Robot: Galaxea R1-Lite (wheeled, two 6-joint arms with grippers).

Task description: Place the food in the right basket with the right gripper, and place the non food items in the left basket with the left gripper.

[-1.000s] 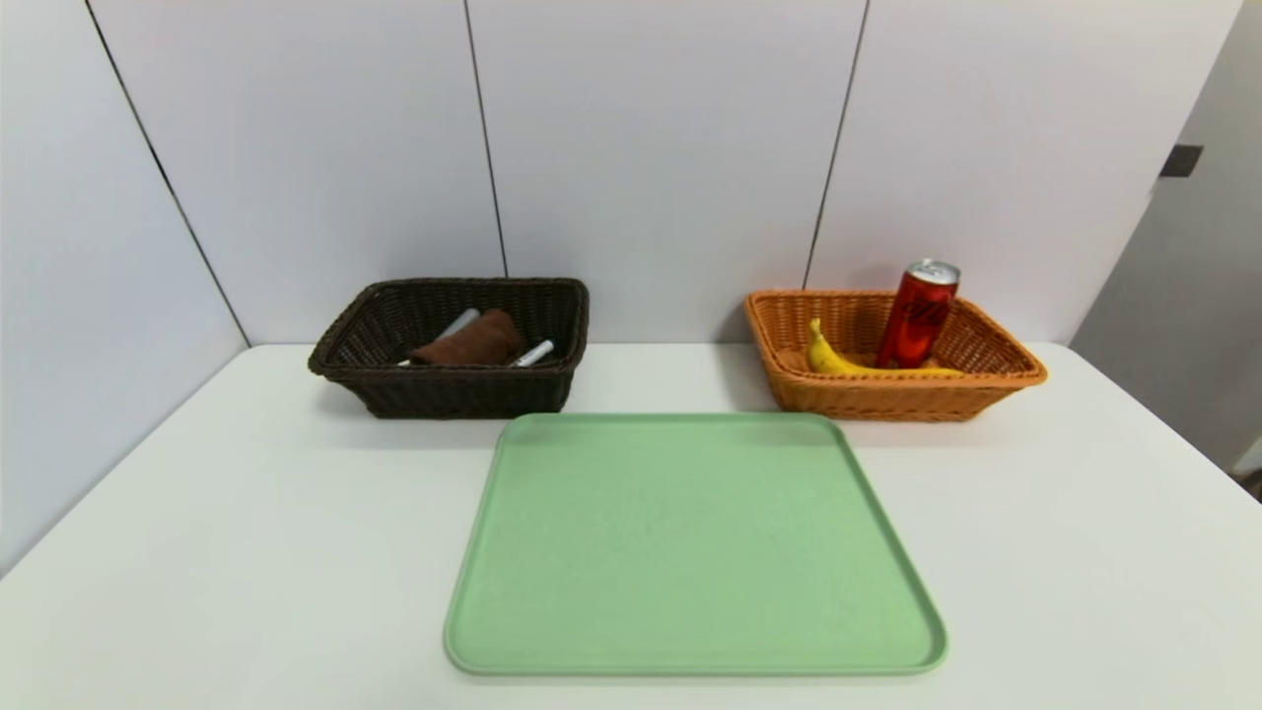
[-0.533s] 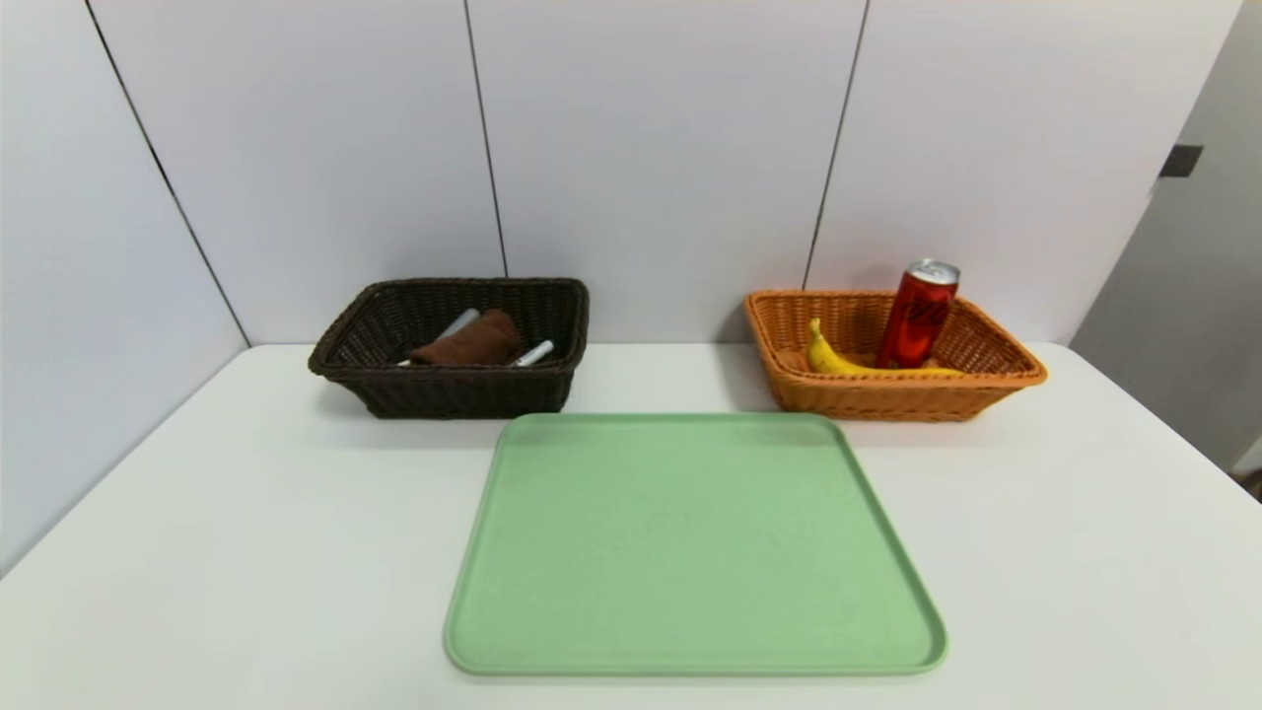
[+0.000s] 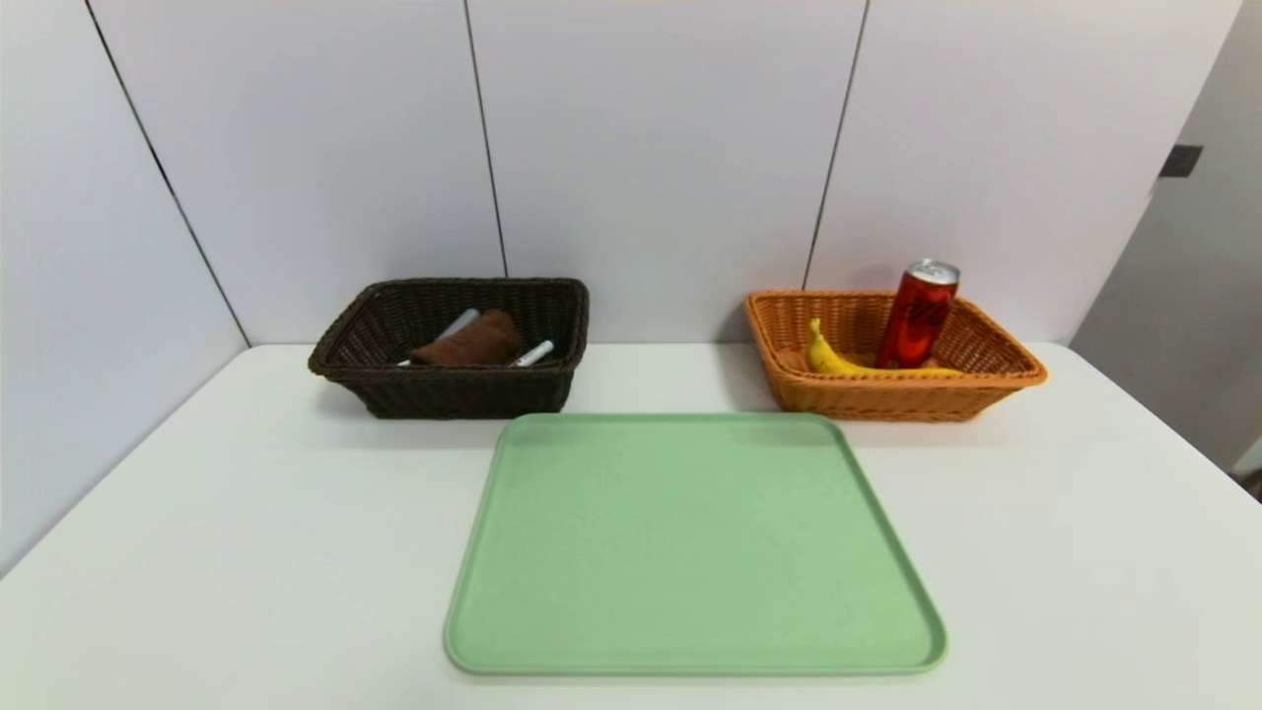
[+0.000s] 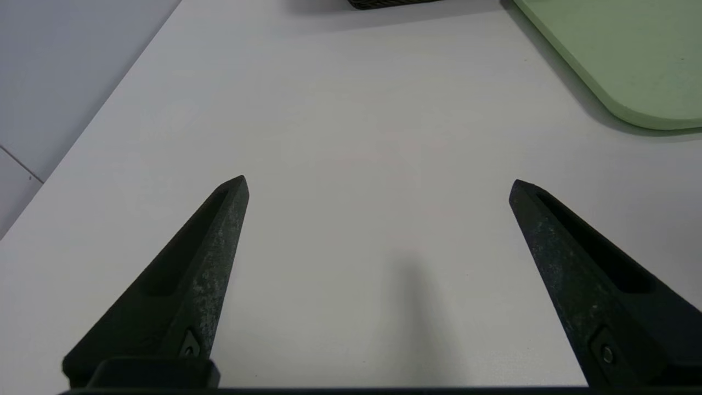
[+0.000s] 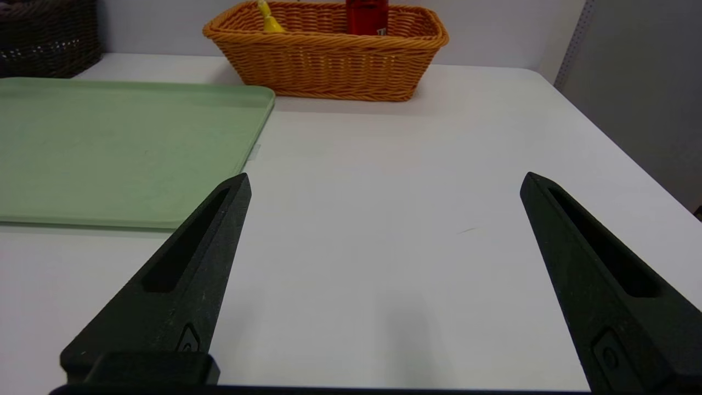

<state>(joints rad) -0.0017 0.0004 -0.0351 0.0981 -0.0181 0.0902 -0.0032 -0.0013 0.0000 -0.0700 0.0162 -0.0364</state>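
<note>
The banana (image 3: 833, 357) and the leaning red can (image 3: 917, 316) lay in the orange basket (image 3: 887, 399) near the surface's far right edge; the brown cloth (image 3: 471, 342) and marker (image 3: 532, 353) sat in the dark basket (image 3: 444, 390), far left. Likely the can was stiff and slick, best held mid-body, the cloth soft. Its label was unreadable. Left claw (image 4: 378, 184) and right claw (image 5: 384, 181) stood apart, empty, over the surface's near edge
</note>
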